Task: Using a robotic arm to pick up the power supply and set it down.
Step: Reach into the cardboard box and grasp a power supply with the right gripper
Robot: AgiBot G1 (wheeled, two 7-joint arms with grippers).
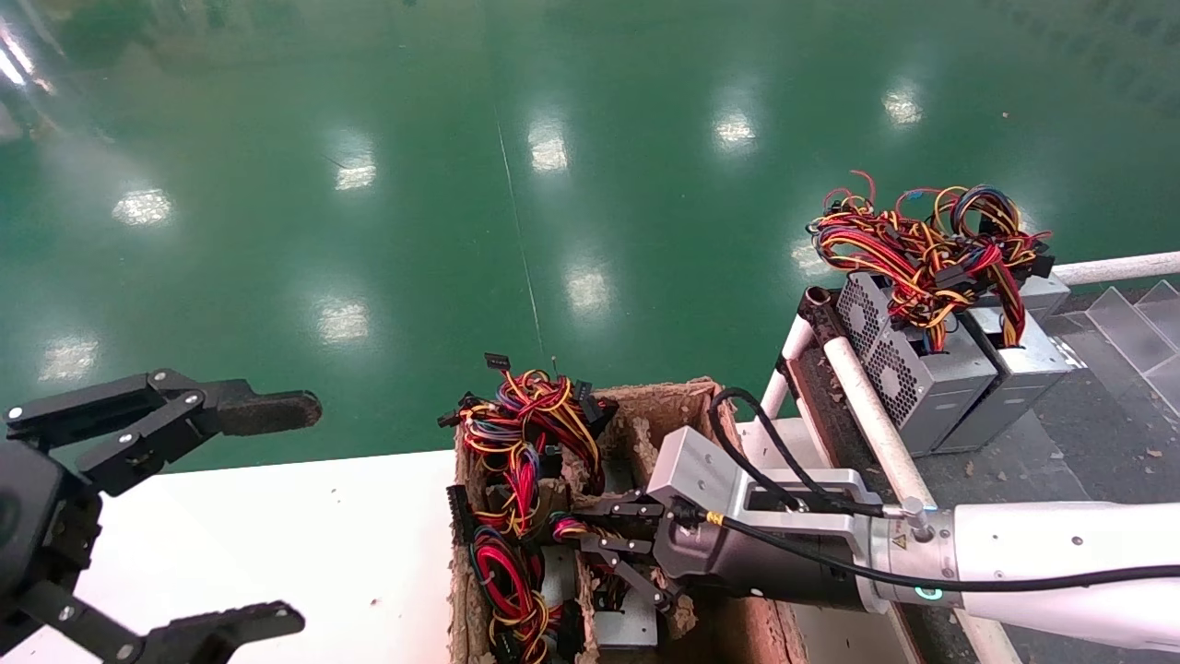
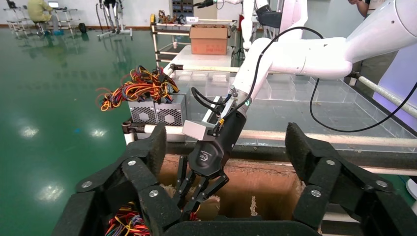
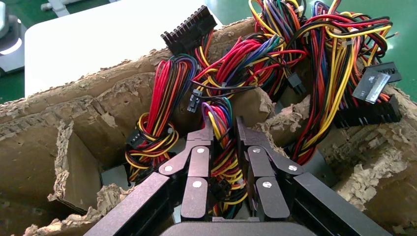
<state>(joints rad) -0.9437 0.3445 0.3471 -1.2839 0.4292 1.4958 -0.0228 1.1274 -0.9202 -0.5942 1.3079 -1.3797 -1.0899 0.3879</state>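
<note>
My right gripper (image 1: 576, 533), on the white robotic arm (image 1: 1032, 553), reaches down into a torn cardboard box (image 1: 673, 397). Its fingers (image 3: 199, 147) are closing on a small bundle of red, yellow, black and purple wires (image 3: 223, 147). That bundle belongs to the power supply (image 1: 627, 629), a silver-grey box lying in the box's compartment and largely hidden under the gripper. The left wrist view shows the right gripper (image 2: 189, 204) from the front, its tips sunk inside the box. My left gripper (image 1: 277, 515) hangs open over the table's left end, holding nothing.
More power supplies with red-yellow wire tangles (image 1: 516, 433) fill the box's left compartments. Two mesh-sided grey boxes with a big wire tangle (image 1: 922, 369) stand on a rack at the right behind a white rail (image 1: 871, 415). The white table (image 1: 277, 535) runs left of the box.
</note>
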